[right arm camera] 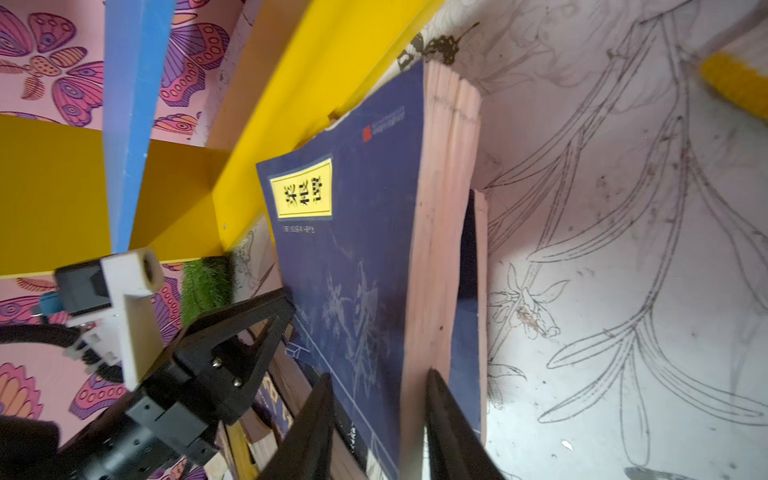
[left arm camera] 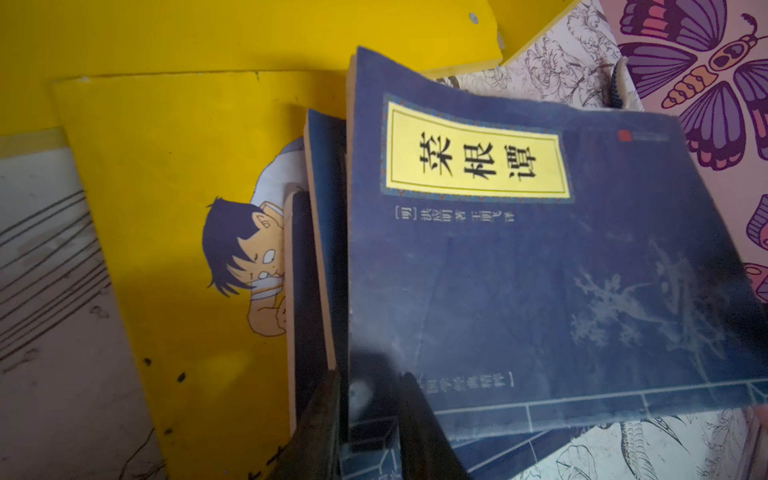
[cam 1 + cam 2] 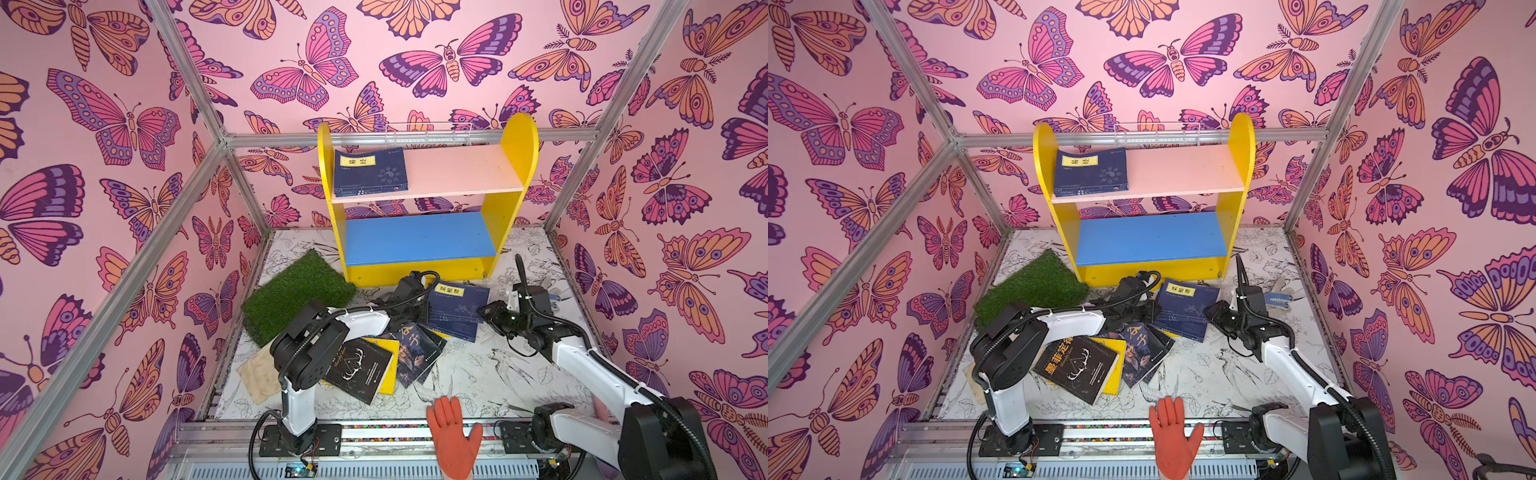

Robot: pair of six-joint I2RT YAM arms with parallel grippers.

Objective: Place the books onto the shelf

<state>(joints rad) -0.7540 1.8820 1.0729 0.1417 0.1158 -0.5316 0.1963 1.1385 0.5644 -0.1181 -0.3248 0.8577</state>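
The shelf (image 3: 515, 166) stands at the back, with a stack of navy books (image 3: 370, 171) lying flat on its pink upper board. Its blue lower board (image 3: 419, 237) is bare. In front of it lies a loose pile of books: a black antler cover (image 3: 361, 370), a dark portrait cover (image 3: 415, 353) and a yellow cartoon-boy cover (image 2: 174, 249). The top navy book (image 3: 457, 309) with a yellow label is tilted above another navy book (image 2: 326, 208). My left gripper (image 2: 370, 415) is closing on its spine-side corner. My right gripper (image 1: 380, 415) is shut across its page edge on the opposite side.
A green grass mat (image 3: 297, 293) lies left of the shelf, and a beige board (image 3: 259, 376) sits near the left arm's base. An orange glove (image 3: 453, 436) stands at the front rail. A striped glove (image 3: 1277, 299) lies at the right, by the butterfly walls.
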